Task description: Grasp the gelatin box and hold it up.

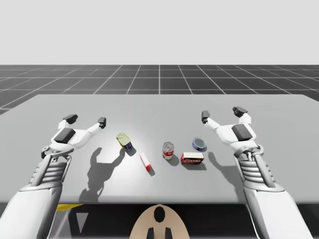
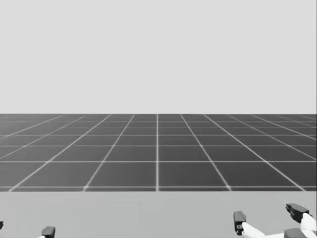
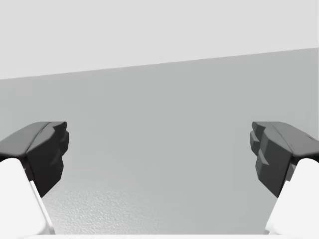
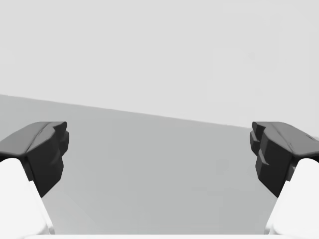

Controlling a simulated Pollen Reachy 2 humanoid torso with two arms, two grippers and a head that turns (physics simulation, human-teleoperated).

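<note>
Gelatin box (image 1: 192,158) is left on the desk (image 1: 279,124); left gripper (image 1: 85,120) and right gripper (image 1: 222,113) are held released, presumably readied for approach.

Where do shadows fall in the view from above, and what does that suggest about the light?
High view: the red can throws its shadow on the table toward the near edge, so the light probably sits high and beyond. Left wrist view: table brighter and grainy near the left pincer.
</note>
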